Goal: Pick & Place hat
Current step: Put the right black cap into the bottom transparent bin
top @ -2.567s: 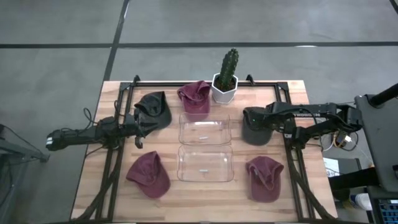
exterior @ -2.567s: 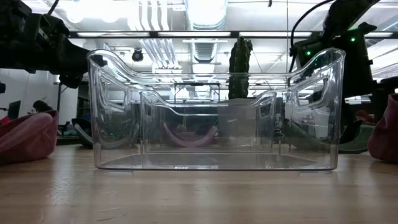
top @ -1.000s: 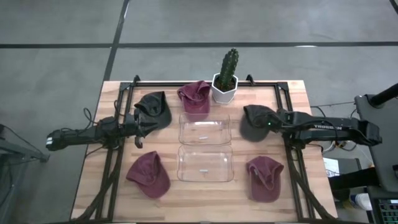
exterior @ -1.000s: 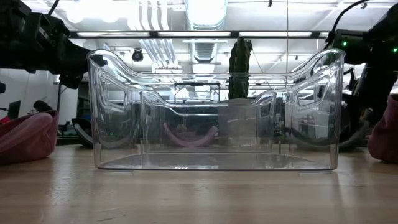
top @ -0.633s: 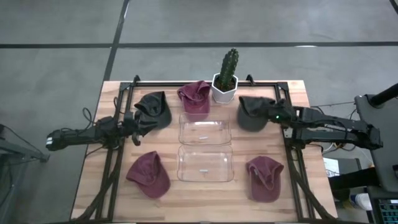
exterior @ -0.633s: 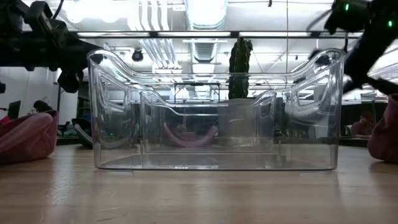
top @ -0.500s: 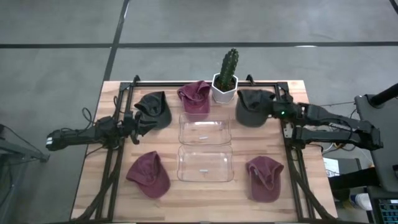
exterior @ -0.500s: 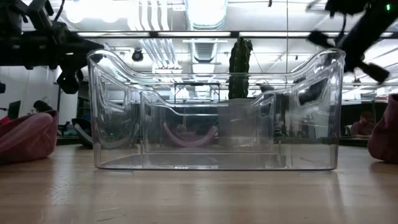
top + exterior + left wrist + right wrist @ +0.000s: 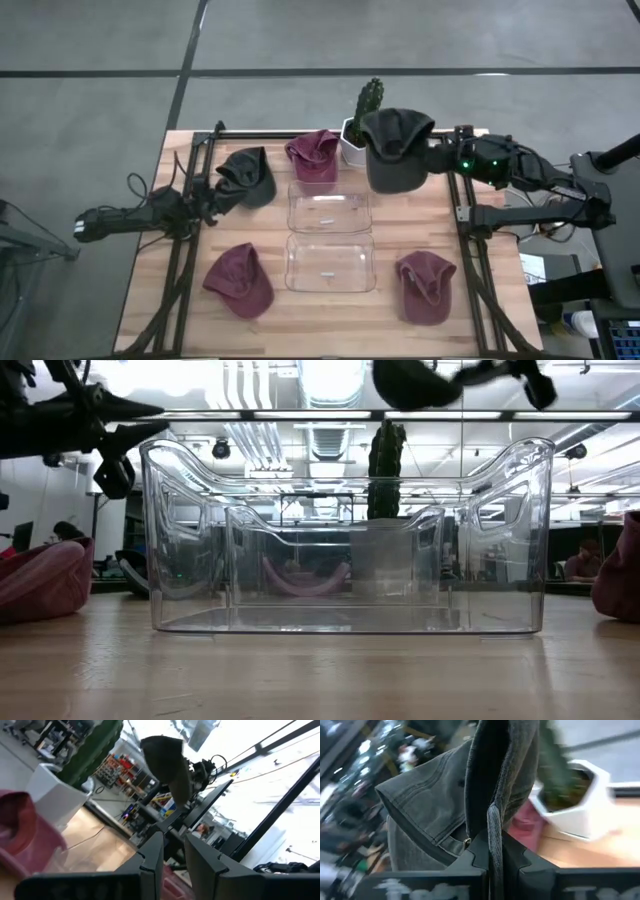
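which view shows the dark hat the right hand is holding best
The high view: the whole dark hat shows, held by the right hand near the cactus. The right wrist view shows only pinched fabric up close, the low view just its underside at the frame's top, the left wrist view a distant side shape.

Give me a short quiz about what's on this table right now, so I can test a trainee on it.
1. True or false: the right pincer is shut on the dark grey hat and holds it up in the air.
2. How many maroon hats lie on the table? A) two B) three C) four
3. Fill in: in the high view the lifted hat partly covers the potted ____.

Key:
1. True; the right wrist view shows its cloth pinched between the fingers.
2. B: one beside the cactus, one front left, one front right.
3. cactus
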Robot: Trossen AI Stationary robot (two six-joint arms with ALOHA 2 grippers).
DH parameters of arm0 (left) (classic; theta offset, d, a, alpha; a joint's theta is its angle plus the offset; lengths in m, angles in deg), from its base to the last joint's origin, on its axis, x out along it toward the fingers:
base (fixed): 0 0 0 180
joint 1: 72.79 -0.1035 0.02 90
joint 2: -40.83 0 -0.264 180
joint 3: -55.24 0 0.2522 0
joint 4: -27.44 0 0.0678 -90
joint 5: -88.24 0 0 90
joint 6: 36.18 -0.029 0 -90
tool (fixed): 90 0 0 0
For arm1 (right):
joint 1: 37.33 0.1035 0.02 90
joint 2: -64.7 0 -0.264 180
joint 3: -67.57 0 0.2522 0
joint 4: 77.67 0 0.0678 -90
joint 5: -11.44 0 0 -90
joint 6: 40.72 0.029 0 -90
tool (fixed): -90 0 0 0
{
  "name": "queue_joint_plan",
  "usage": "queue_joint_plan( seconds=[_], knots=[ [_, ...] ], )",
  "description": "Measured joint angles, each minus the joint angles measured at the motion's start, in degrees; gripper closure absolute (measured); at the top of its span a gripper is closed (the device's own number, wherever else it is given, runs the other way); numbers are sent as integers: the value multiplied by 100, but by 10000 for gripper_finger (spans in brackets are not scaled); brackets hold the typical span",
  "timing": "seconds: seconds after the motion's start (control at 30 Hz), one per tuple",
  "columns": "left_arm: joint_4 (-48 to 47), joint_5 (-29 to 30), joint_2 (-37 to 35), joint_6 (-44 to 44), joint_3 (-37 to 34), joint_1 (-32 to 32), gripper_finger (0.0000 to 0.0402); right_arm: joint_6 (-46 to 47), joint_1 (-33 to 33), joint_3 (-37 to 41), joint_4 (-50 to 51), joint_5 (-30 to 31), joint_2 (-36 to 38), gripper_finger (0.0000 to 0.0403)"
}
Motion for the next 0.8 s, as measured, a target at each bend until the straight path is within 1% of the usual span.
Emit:
queue_joint_plan(
  seconds=[0.17, 0.4, 0.53, 0.6, 0.7, 0.8],
  knots=[
    [278, 0, -2, -76, 0, 0, 328, -592, 690, -237, -600, -81, -569, 392],
    [320, 0, -2, -60, 2, -1, 328, -1022, 1435, -644, -710, -752, -1564, 392],
    [467, -2, 0, -5, 2, -1, 328, -1423, 1570, -973, -709, -1347, -2077, 391],
    [641, 1, 0, 64, 2, -1, 328, -1562, 1592, -1184, -718, -1537, -2331, 391],
    [918, 76, 0, 65, 2, -1, 328, -1731, 1590, -1490, -716, -1704, -2673, 391],
    [1008, 157, 11, -10, 2, 0, 328, -1984, 1587, -1806, -713, -1718, -2970, 391]
  ],
)
